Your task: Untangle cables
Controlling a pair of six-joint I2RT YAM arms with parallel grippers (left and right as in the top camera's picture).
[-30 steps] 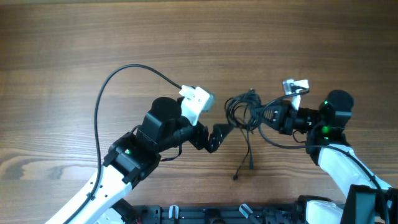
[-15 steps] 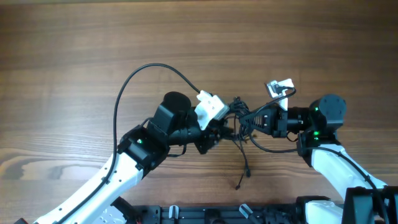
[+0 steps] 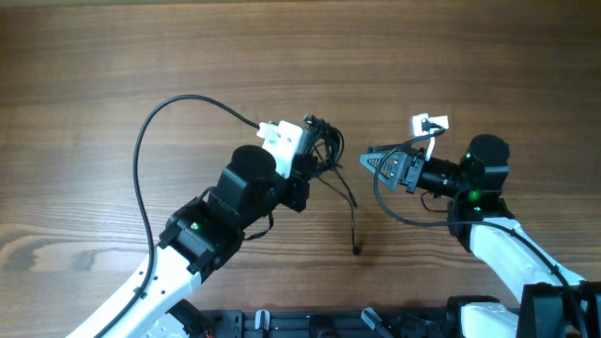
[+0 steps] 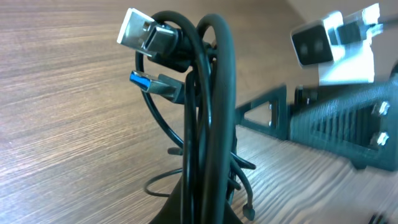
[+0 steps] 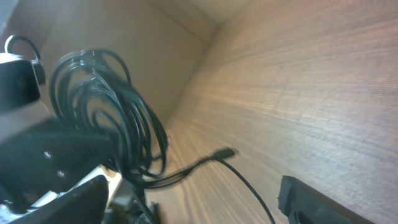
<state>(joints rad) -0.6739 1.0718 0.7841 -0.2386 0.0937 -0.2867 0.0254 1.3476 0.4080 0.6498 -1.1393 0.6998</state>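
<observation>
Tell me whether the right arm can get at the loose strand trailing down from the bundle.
Probably yes. The right gripper is open and empty, and only bare table lies between it and the strand, which hangs clear of the left gripper holding the bundle.

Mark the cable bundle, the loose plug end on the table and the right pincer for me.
cable bundle point(image 4: 217, 124), left wrist view, on the upright looped strands.
loose plug end point(image 3: 356, 249), overhead view, on the strand's tip.
right pincer point(image 3: 368, 158), overhead view, between its open fingertips.

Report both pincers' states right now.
Left pincer: shut on the cables.
Right pincer: open, holding nothing.
</observation>
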